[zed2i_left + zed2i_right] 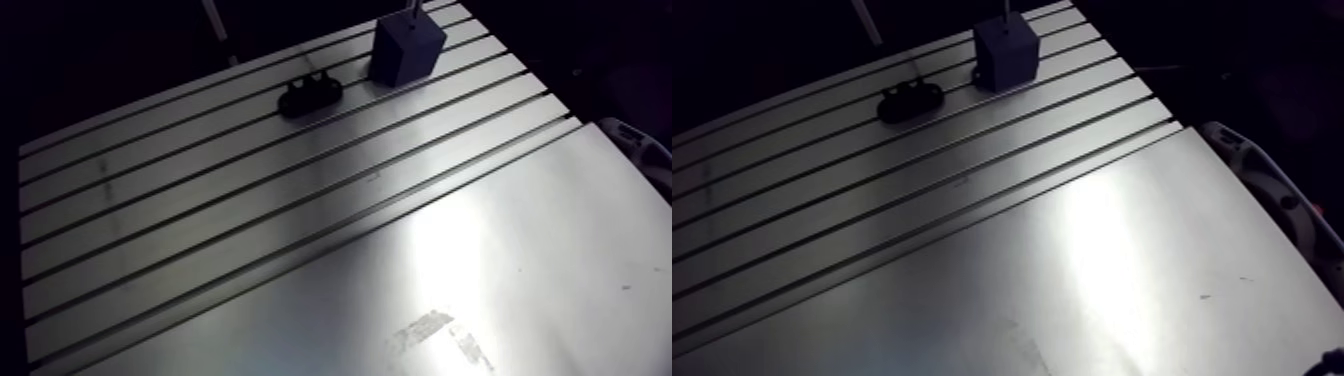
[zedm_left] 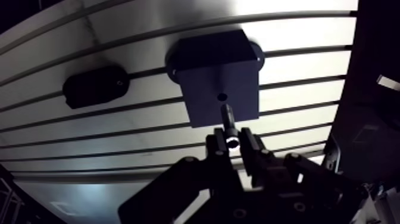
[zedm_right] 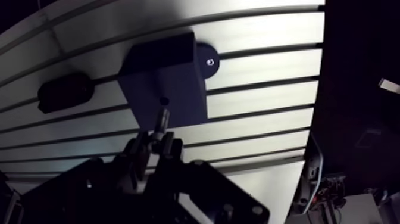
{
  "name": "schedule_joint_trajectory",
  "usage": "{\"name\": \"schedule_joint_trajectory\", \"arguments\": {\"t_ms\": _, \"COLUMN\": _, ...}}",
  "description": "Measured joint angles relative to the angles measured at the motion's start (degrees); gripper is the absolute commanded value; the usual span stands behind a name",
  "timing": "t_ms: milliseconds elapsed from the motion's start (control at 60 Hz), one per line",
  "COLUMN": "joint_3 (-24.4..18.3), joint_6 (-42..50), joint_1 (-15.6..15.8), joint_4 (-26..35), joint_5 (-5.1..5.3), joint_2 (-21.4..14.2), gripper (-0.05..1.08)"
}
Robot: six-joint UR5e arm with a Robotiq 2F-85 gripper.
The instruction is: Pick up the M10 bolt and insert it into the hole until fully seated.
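Surveying the slotted aluminium table point(image 1: 200, 210) from its left side, the arm view shows a low black oval part point(image 1: 310, 95) lying across the slots. It sits at about eight o'clock from a dark rectangular block point(image 1: 407, 50), near it but not touching. The block stands upright close to the table's far edge. A smooth plate point(image 1: 520, 270) adjoins the slotted area at about five o'clock from the block, well apart from it.

The wrist view shows the oval part beside the block, and the block directly ahead of the gripper point(image 2: 231, 142). A small round hole point(image 2: 222, 96) is open in the block's top face. The M10 bolt point(image 2: 228, 119) is clamped between the two fingers point(image 2: 215, 147), which stand narrow and grip its head end. The shank points away from the gripper toward the hole. The bolt's tip lies over the block's top face, just short of the hole, at six o'clock from it on the gripper's side. The bolt is not in the hole. Whether the tip touches the block's face cannot be told.
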Motion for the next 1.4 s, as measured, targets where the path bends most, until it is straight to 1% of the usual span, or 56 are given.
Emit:
{"name": "schedule_joint_trajectory", "arguments": {"t_ms": 567, "joint_3": 0.2, "joint_6": 0.1, "joint_1": 0.1, "joint_4": -0.4, "joint_5": 0.31, "joint_2": 0.2, "gripper": 1.04}}
{"name": "schedule_joint_trajectory", "arguments": {"t_ms": 1400, "joint_3": 1.2, "joint_6": 0.0, "joint_1": 0.1, "joint_4": -0.5, "joint_5": 0.12, "joint_2": 0.2, "gripper": 1.04}}
